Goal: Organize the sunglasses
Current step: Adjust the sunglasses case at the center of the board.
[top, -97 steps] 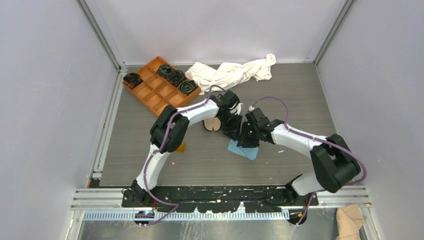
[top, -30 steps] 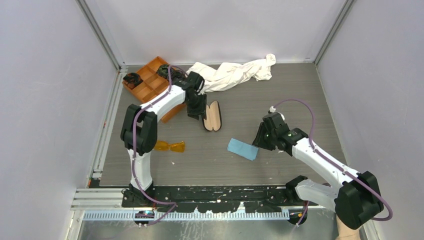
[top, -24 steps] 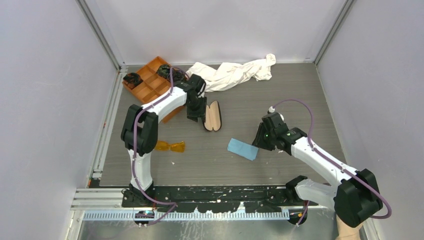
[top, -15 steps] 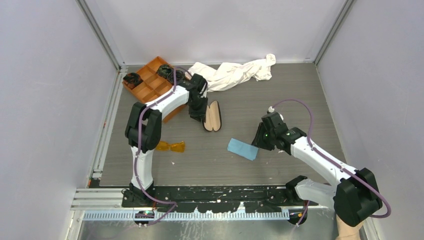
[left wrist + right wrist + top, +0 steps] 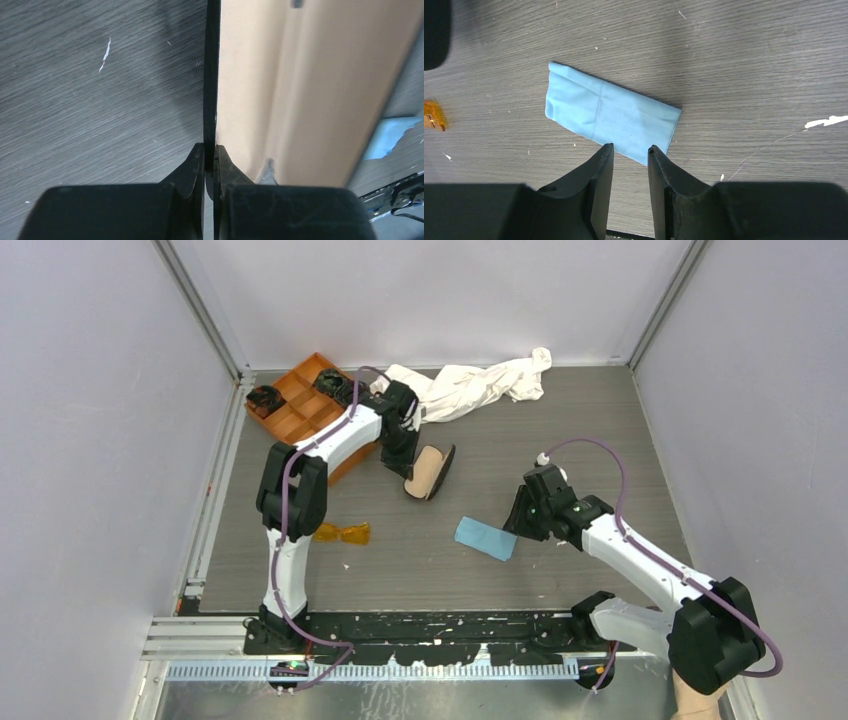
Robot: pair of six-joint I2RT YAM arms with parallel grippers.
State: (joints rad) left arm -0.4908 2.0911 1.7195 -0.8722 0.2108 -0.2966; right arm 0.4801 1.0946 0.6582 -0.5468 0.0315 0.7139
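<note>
We are seeing the left jaws pinching shut on the rim of the open black case (image 5: 430,471), its beige lining showing. Toward the bench's (image 5: 580,440) far-left corner, the orange tray (image 5: 300,420) is holding dark coils (image 5: 330,382) in its far compartments. The sunglasses (image 5: 340,533) are lying near the left edge. The right jaws are hanging part open, empty, over the blue cloth (image 5: 609,112).

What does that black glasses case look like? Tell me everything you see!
The glasses case is an oval shell, black outside with smooth beige lining inside. It lies open on the grey table, between the orange tray and the blue cloth, and looks tipped up on one side. The left pincer is shut on its thin black rim. Nothing shows inside it.
</note>
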